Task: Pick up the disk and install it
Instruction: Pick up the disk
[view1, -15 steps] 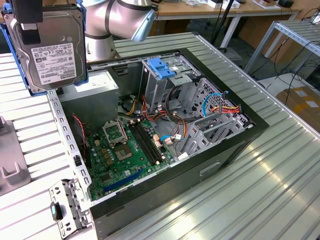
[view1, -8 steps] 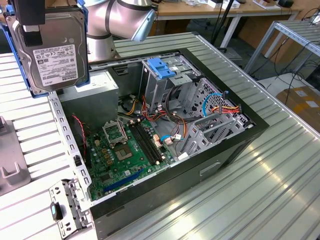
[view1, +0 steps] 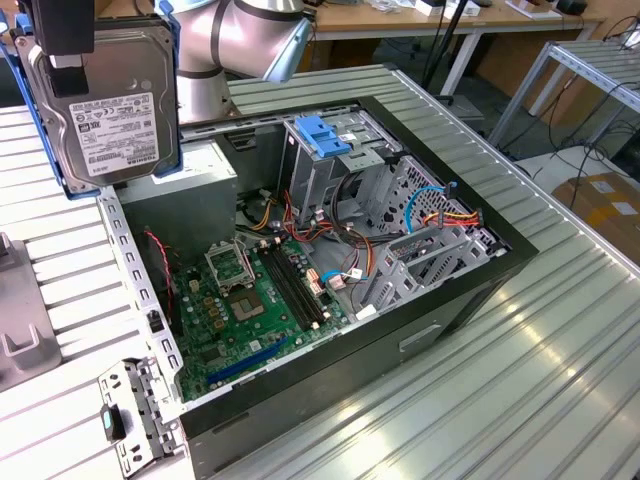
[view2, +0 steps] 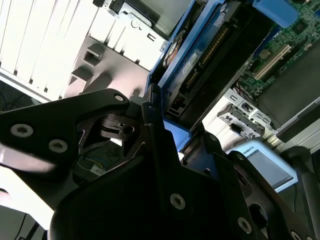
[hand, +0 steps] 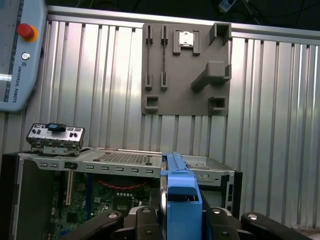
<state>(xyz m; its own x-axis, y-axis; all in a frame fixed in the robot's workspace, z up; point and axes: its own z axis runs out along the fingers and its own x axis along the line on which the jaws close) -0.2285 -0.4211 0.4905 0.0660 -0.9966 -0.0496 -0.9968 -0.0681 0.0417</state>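
The disk (view1: 105, 110), a grey-metal hard drive in a light-blue carrier, hangs upright in the air at the exterior view's left, above the rear corner of the open computer case (view1: 480, 290). My gripper (view1: 63, 62) is shut on its upper end, with one black finger lying over its labelled face. Both wrist views show the disk edge-on: the blue carrier edge (hand: 180, 192) runs out between my black fingers (hand: 220, 222), and the drive's underside (view2: 210, 60) stretches away from the gripper (view2: 167, 127). In the first wrist view the gripper (hand: 180, 222) hovers over the case.
Inside the case lie the green motherboard (view1: 240, 300), a metal drive cage with a bright-blue latch (view1: 325, 135) and cable bundles (view1: 440, 215). A grey fixture plate (hand: 187, 67) and a teach pendant (hand: 15, 55) rest on the ribbed metal table (view1: 560, 360). A small metal bracket (view1: 130, 410) sits off the case's corner.
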